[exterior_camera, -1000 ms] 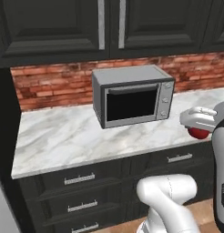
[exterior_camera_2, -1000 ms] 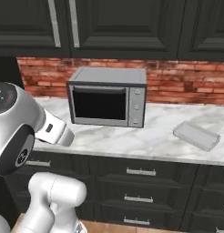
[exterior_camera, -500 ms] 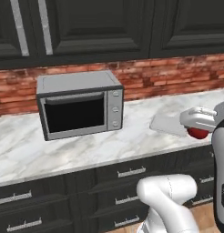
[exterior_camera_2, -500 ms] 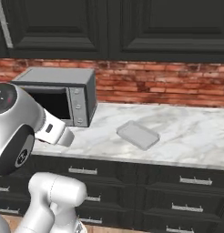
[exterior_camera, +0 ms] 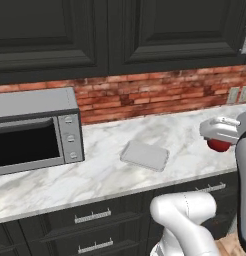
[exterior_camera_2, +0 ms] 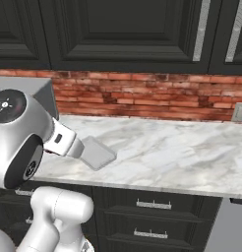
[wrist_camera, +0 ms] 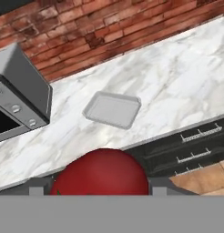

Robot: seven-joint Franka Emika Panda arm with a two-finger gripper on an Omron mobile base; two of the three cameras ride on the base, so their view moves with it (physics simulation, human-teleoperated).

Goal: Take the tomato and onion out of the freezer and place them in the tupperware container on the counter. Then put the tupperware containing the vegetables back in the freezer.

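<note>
As the base drove and the whole view slid, the tupperware container (exterior_camera: 144,155) reached mid-frame — the fingers (exterior_camera: 220,143), spread wide, gripped the tomato (wrist_camera: 102,172), nearly ready for placing.

The tomato (wrist_camera: 102,172) is sitting at the bottom of the hand view with its lower part cut off, and the finger tips gripping it are showing on both sides. In the left base view the tomato (exterior_camera: 219,145) is peeking out as a red sliver beneath the white hand, most of it hidden. The microwave (exterior_camera: 32,131) is running off the left edge of that view. In the right base view the gripper is covering the left corner of the tupperware container (exterior_camera_2: 98,152) and the arm's big joint most of the microwave (exterior_camera_2: 24,88). The wall outlet (exterior_camera_2: 239,112) is being clipped by the right edge.
</note>
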